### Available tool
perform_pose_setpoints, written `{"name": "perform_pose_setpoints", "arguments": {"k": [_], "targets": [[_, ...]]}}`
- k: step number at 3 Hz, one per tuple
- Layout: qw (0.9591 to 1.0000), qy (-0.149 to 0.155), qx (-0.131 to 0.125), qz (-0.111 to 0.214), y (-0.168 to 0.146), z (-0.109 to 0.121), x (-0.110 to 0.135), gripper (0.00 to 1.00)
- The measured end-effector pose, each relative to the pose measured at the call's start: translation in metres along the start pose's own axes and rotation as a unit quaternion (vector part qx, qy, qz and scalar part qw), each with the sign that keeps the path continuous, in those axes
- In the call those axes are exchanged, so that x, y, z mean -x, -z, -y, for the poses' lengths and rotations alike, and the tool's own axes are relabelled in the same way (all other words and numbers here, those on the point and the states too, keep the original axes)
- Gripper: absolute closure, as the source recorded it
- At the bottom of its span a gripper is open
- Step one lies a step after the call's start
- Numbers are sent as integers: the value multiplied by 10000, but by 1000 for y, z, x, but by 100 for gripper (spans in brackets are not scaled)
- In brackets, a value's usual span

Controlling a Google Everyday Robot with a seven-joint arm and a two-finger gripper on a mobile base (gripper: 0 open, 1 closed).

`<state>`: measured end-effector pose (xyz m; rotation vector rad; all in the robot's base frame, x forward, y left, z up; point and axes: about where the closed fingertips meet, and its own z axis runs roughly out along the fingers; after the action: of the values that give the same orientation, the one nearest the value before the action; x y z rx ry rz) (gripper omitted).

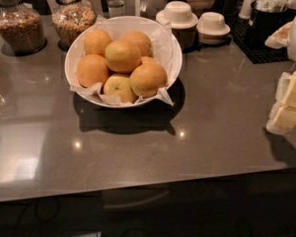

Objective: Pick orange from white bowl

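Observation:
The white bowl (71, 65) stands on the grey counter, left of centre at the back, lined with crinkled white paper. It holds several oranges; one orange (122, 56) lies on top of the heap, with others around it. A paler yellowish fruit (119, 87) with a stem dimple sits at the front of the bowl. My gripper (289, 103), pale cream, shows at the right edge, high above the counter. It is well to the right of the bowl and touches no fruit.
Two glass jars of grain (19, 26) (74, 16) stand behind the bowl on the left. Two small white domed dishes (177, 14) (213, 23) and a black mat (256, 43) are at the back right. The counter's front edge (138, 187) runs across the lower part.

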<state>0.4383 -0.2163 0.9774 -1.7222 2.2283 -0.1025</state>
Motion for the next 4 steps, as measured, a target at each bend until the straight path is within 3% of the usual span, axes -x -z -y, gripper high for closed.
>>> {"name": "perform_pose_setpoints", "arguments": {"k": [1, 2, 3, 4], "targets": [[9996, 146, 74, 208, -2, 5, 11, 0], [9956, 574, 248, 693, -10, 17, 46, 0], [9785, 1412, 478, 1429, -17, 18, 123, 0], [9695, 1540, 353, 1871, -24, 17, 159, 0]]}}
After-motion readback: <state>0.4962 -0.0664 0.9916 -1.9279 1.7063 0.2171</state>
